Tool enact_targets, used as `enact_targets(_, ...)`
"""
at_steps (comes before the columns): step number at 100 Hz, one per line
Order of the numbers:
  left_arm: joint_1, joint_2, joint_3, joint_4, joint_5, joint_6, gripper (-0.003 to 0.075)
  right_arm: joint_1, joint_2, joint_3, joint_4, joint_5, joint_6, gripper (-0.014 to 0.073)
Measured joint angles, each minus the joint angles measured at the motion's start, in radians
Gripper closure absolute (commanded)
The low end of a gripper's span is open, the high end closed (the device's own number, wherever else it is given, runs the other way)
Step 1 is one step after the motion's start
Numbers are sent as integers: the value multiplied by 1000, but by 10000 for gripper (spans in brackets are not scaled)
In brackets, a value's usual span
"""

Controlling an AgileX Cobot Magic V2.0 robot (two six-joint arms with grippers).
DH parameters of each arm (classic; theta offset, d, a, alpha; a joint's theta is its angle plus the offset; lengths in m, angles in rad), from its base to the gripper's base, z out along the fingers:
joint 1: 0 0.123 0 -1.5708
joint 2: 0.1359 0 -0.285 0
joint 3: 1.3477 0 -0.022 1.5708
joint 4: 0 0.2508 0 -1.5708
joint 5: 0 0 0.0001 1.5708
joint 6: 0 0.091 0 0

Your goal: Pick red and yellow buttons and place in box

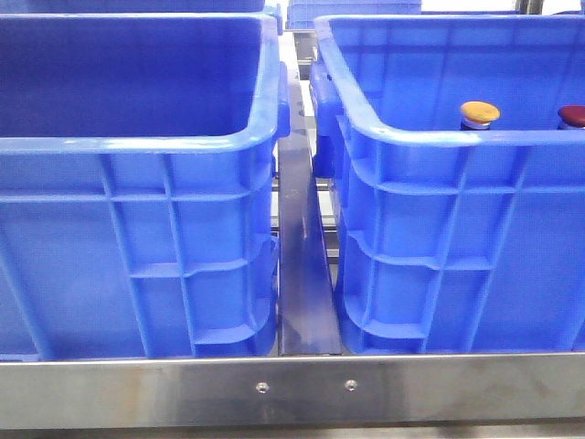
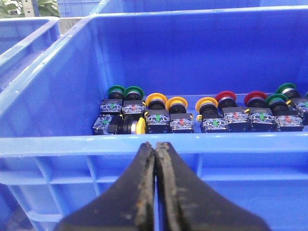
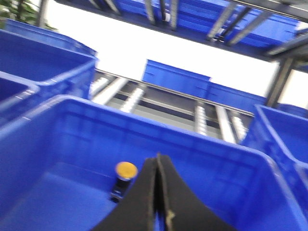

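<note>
In the front view, a yellow button and a red button stand upright inside the right-hand blue box. Neither gripper shows there. The right wrist view shows my right gripper shut and empty over that box, with the yellow button beside its fingers. The red one is hidden here. My left gripper is shut and empty, just outside the rim of a blue crate. That crate holds a row of yellow buttons, red buttons and green ones.
A second blue crate stands left of the box, with a narrow metal strip between them. A steel rail runs along the front edge. More blue crates and roller tracks lie behind.
</note>
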Motion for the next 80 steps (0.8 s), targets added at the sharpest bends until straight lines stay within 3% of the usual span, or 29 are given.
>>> enact_targets(9,0,0,0,0,0,0,739,42,0,43,-203,-111,241,661)
enact_targets(26,0,0,0,0,0,0,739,76,0,126,-687,-316,936,661)
enact_targets(33,0,0,0,0,0,0,739,76,0,143,-845,-336,1105,661)
enact_targets(43,0,0,0,0,0,0,739,62,-5,159,-970,-300,1197,661)
enact_targets(63,0,0,0,0,0,0,739,21,-48,222,-1053,-248,1260,661)
enact_targets(80,0,0,0,0,0,0,739,-8,-118,313,-1177,-235,1412,661)
